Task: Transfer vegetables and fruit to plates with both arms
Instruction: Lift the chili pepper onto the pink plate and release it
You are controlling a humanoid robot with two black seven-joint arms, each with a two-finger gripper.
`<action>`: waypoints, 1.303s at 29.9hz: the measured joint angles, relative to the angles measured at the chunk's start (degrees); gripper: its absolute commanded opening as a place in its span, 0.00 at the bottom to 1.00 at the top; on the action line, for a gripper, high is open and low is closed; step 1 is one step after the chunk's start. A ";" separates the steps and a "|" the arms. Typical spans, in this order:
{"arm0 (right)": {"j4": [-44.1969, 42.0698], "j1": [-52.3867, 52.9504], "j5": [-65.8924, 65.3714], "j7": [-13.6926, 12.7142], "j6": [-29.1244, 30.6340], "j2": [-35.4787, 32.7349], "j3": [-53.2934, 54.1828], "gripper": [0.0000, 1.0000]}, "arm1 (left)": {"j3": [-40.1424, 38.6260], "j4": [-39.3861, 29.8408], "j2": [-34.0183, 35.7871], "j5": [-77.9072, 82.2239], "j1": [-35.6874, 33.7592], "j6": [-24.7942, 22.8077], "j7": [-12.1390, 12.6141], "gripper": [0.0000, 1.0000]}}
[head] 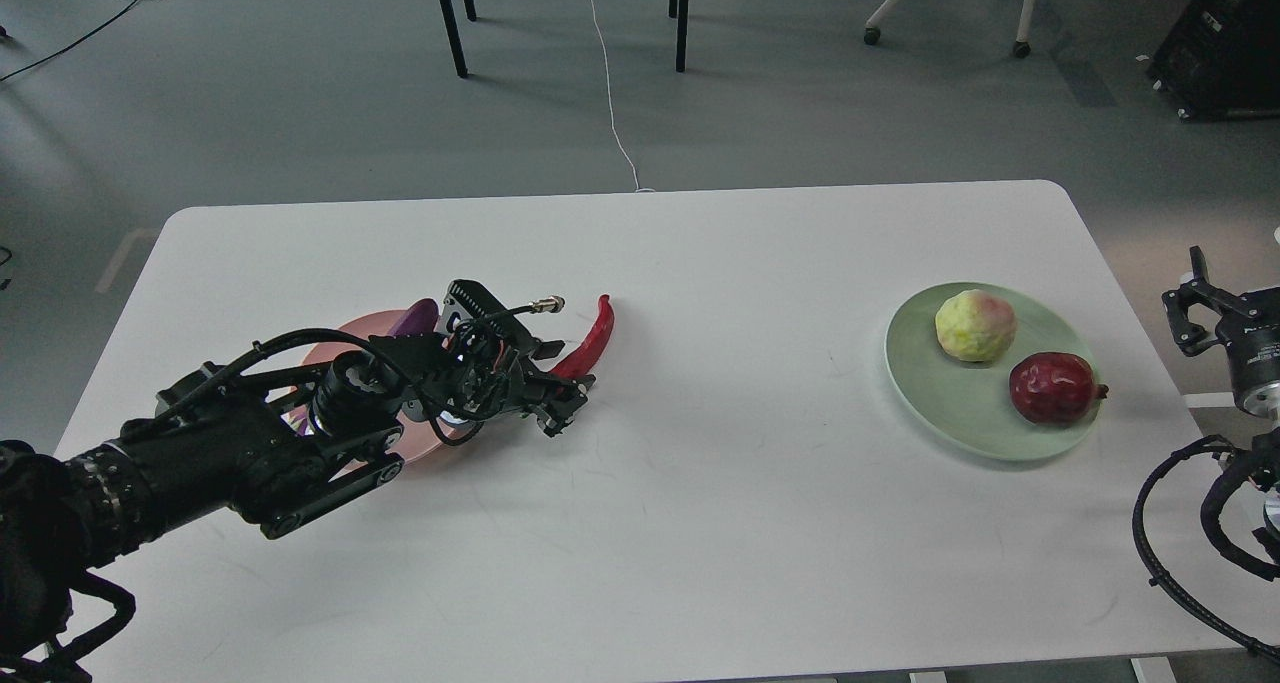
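Left gripper [560,388] at chili [590,341], grip unclear; chili light, glossy, slippery, bendy: pinch thick middle, not stem

Even, soft overhead light; sharp focus.

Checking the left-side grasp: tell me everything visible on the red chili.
The red chili pepper is glossy, slender and slightly curved, its pointed tip up and away from the robot near the table's middle. Its lower end disappears behind the left gripper, so the stem and any contact are hidden; whether it is gripped cannot be told. It lies just right of the pink plate, apparently off it.
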 measured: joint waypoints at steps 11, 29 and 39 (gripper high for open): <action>-0.27 0.31 0.00 0.00 0.00 0.09 0.01 0.98 | -0.37 -3.67 2.44 -0.17 -0.38 -0.12 -0.40 0.18; -0.30 1.29 0.00 0.00 0.00 0.10 -0.06 0.98 | -1.50 -33.43 38.74 -2.39 0.00 -5.26 0.12 0.25; -0.30 1.99 0.00 0.00 0.00 0.07 -0.16 0.98 | -2.05 -32.03 38.37 -2.48 2.76 -5.06 0.21 0.36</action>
